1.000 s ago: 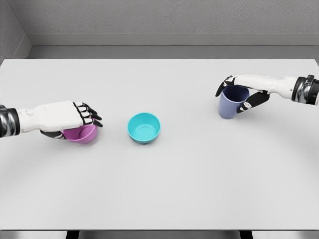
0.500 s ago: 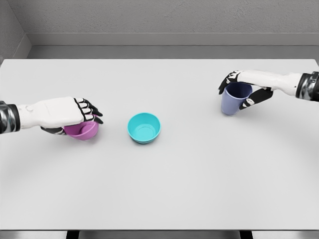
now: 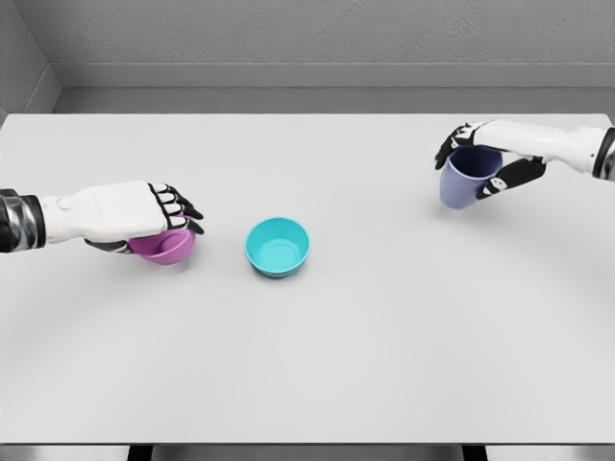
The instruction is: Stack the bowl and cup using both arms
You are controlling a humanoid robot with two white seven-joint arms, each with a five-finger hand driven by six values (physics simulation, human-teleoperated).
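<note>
Left robot hand (image 3: 144, 219) grips purple bowl (image 3: 165, 247); right robot hand (image 3: 485, 163) grips tilted blue cup (image 3: 465, 179). Risk: cup slips from the loose-looking grasp before reaching teal bowl (image 3: 278, 246).

Left hand (image 3: 144, 216) and right hand (image 3: 485, 154), fingers curled.

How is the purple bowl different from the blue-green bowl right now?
The purple bowl is gripped by the left hand, which covers its top; the blue-green bowl sits free in the middle of the table, its inside in plain sight. Both are small, round and upright.
</note>
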